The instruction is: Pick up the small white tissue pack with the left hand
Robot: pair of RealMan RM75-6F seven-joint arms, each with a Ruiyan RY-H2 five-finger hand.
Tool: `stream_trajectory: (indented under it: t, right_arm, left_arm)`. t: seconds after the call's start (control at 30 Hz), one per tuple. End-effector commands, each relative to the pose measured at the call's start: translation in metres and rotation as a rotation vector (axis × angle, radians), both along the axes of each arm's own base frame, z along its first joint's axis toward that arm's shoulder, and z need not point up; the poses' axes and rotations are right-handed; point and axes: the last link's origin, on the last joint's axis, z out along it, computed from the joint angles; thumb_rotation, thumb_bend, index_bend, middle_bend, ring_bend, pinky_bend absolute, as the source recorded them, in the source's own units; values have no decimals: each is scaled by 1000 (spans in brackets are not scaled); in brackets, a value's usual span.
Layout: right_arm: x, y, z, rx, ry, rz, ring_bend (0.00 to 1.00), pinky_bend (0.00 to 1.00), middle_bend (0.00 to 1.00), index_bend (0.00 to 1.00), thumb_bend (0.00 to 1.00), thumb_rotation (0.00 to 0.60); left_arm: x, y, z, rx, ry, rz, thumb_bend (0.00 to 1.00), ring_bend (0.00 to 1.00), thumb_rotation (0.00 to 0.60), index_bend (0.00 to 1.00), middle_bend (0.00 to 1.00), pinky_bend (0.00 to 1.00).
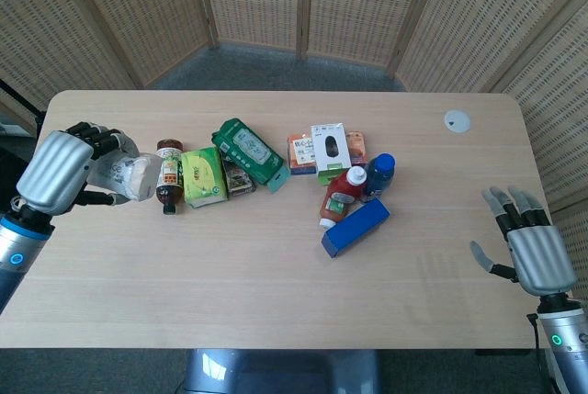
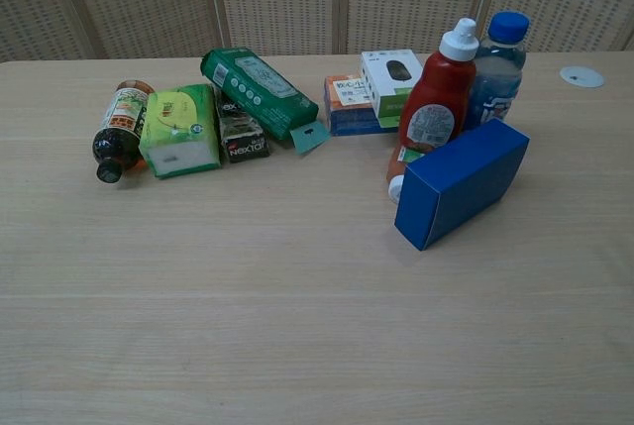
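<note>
In the head view my left hand [image 1: 62, 170] is raised above the table's left end and grips the small white tissue pack [image 1: 129, 176], which sticks out to the right of its fingers. Hand and pack are out of the chest view. My right hand [image 1: 531, 249] hangs over the table's right edge with its fingers spread and nothing in it.
On the table lie a dark bottle [image 1: 168, 174], a light-green tissue pack [image 1: 203, 176], a dark green wipes pack [image 1: 249, 152], small boxes [image 1: 326, 151], a ketchup bottle [image 1: 342, 197], a blue-capped bottle [image 1: 378, 176] and a blue box [image 1: 356, 227]. A white disc [image 1: 457, 120] sits far right.
</note>
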Motion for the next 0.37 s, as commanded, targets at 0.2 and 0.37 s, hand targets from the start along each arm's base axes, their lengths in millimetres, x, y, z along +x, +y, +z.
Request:
stream_trajectory:
  t: [0.2,0.37]
  right_arm:
    - [0,6,2,-15,-10,2,0,0,0,0,388,10]
    - [-1,8,3,-21,-12,-2,0,0,0,0,386,13]
  left_arm:
    - [4,-2,2,6,-9,-17,38,615,600,669,680,398]
    - [4,0,0,0,-14,-16,38,615,600,670,679,398]
